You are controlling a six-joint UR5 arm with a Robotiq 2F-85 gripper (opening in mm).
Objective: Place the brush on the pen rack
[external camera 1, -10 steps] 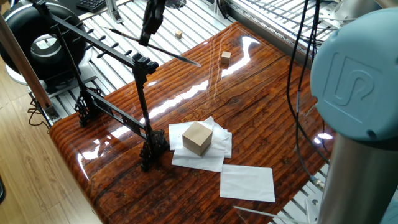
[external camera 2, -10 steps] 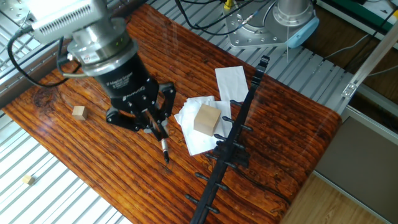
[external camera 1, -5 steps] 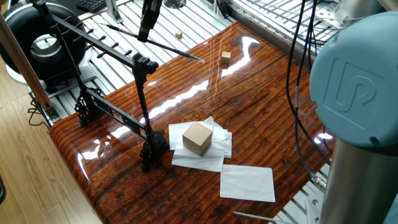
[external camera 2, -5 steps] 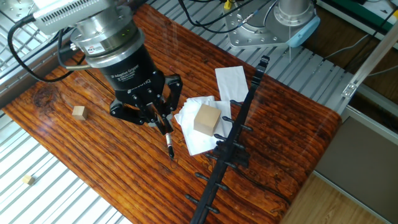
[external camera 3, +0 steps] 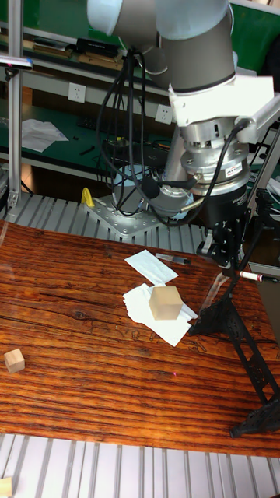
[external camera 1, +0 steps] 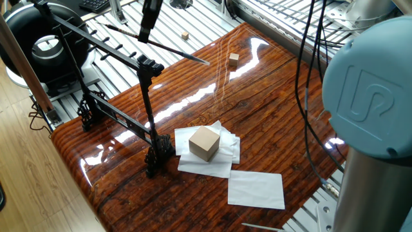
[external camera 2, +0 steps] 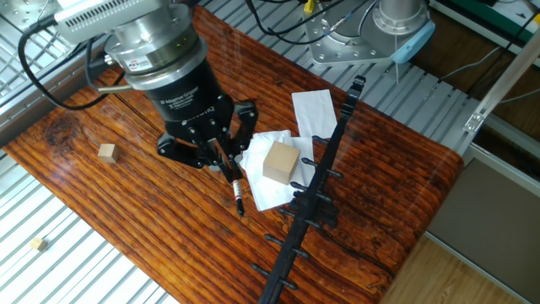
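Note:
The brush (external camera 1: 181,54) is a thin dark stick held nearly level in the air, with its pointed tip toward the small cube. My gripper (external camera 1: 147,33) is shut on its middle, high over the table's far left edge. The pen rack (external camera 1: 149,109) stands just below and in front: two black uprights joined by a long slanted bar with pegs. In the other fixed view my gripper (external camera 2: 221,160) hangs left of the pen rack (external camera 2: 317,173), and the brush (external camera 2: 239,193) sticks out below the fingers. In the tall fixed view my gripper (external camera 3: 227,261) is left of the pen rack's (external camera 3: 247,354) top end.
A tan wooden cube (external camera 1: 204,142) sits on white paper sheets beside the rack's near foot. Another white sheet (external camera 1: 256,189) lies nearer the front edge. A small cube (external camera 1: 233,59) rests at the far side of the table. Black cables (external camera 1: 302,84) hang on the right.
My gripper has carried the brush steadily closer to the pen rack, ending above the paper's edge in the other fixed view. The cubes, the paper and the rack stayed put.

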